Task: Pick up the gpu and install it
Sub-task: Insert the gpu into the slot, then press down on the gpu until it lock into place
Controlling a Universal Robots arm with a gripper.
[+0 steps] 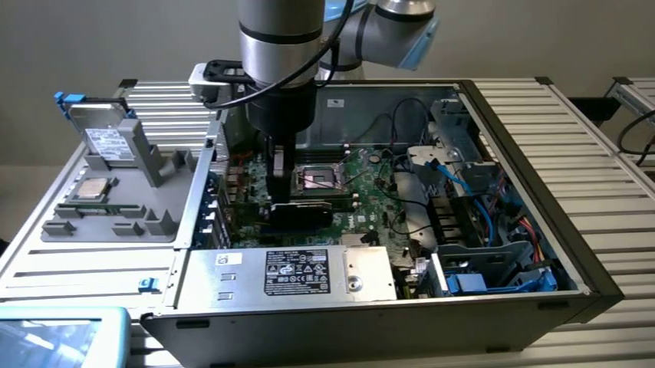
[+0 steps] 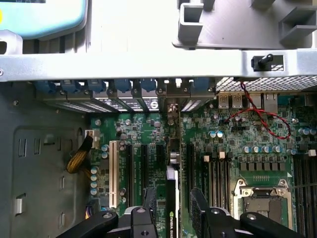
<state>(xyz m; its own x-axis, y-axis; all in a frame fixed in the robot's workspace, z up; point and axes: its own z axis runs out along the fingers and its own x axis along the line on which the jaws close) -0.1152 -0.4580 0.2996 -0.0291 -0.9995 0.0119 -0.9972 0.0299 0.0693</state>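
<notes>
The open computer case point(image 1: 573, 253), a dark metal box, holds a green motherboard point(image 2: 233, 134), a silver power supply point(image 1: 307, 272) and blue cables point(image 1: 481, 184). Inside it, the gripper point(image 2: 173, 208) has its ridged black fingers point(image 2: 200, 210) open around the gpu point(image 2: 172, 203), a thin card standing on edge over the motherboard slots. Beyond, a grey plastic tray point(image 1: 113, 218) carries a hard drive point(image 1: 103, 130).

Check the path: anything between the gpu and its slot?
Nothing visible. The gpu stands on edge, directly over the motherboard slots; no cable or part shows between card and board.
</notes>
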